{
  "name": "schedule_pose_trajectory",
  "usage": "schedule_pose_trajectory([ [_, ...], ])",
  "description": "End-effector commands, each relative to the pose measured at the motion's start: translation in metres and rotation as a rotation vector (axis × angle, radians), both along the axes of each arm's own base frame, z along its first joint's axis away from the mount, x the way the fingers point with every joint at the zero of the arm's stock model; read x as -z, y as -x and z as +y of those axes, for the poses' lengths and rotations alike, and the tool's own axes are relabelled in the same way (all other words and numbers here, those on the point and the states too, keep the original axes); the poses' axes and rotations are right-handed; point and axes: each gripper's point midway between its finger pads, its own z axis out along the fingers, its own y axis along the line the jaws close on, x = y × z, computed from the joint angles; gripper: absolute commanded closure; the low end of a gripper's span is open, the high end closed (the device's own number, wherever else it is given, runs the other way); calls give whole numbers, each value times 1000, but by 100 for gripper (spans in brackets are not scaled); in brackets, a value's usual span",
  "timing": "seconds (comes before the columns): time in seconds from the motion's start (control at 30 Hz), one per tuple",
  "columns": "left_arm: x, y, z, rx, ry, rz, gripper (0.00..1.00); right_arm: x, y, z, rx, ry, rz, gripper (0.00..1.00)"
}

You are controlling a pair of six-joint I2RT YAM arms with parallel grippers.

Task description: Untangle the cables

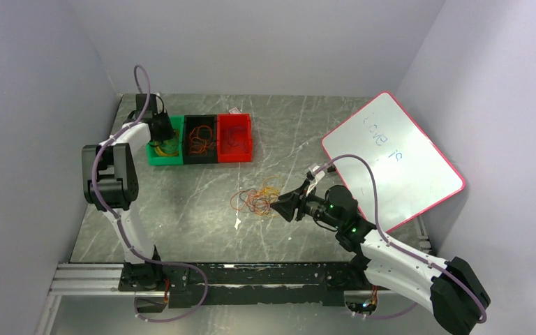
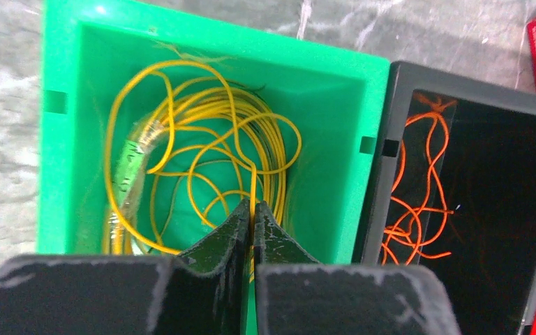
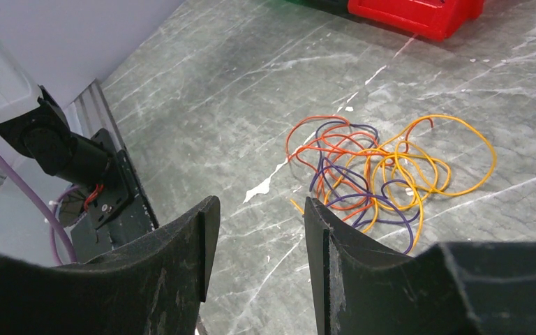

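Pinching one yellow strand [image 2: 253, 190] with my left gripper [image 2: 253, 213], jaws squeezed pretty much flat together on it, hanging right over the green bin [image 2: 61, 146]. That bin is one of three sitting in a row touching each other at the far side of the table [image 3: 216, 91]: green on the left, black bin [image 2: 391, 105] in the middle, red bin [image 3: 419, 15] on the right. The green one has a heap of yellow cables [image 2: 202, 153] looped around inside. There are way too many overlapping loops for me to give an honest count, and the strand I'm holding runs up out of my fingertips into that heap. The black one has orange cables [image 2: 419, 202] bunched along its left side, looks like a few, can't split them apart by eye. In the top view the red one seems to have thin purple stuff in it, but it's too small to count. My right gripper [image 3: 259, 206] is holding nothing, jaws about half open, tilted down near the one loose tangle [image 3: 377, 167] lying flat on the table, well apart from the bins. I can pick out three colours in that tangle: orange, yellow and purple, all crossing over each other, so no per-colour count there either. One whiteboard [image 1: 391, 160] with a red edge lies on the right side of the table.
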Motion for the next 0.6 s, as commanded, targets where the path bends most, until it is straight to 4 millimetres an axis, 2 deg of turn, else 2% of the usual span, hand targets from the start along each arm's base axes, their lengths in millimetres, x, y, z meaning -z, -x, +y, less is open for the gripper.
schedule_pose_trajectory([
  [0.0, 6, -3, -12, 66, 59, 14, 93, -2, 2, 2, -13, -5, -18, 48],
  [0.1, 12, -1, -12, 60, 60, 29, 92, -2, 2, 2, -17, -3, -18, 48],
  [0.27, 10, 0, -8, 46, 48, 31, 84, -3, 1, 3, -17, -1, -20, 48],
  [0.43, -11, -3, -6, 44, 40, -12, 71, -2, 2, 2, -14, -6, -17, 48],
  [0.57, -30, -5, -7, 52, 38, -46, 66, -3, 2, 2, -15, -8, -17, 48],
])
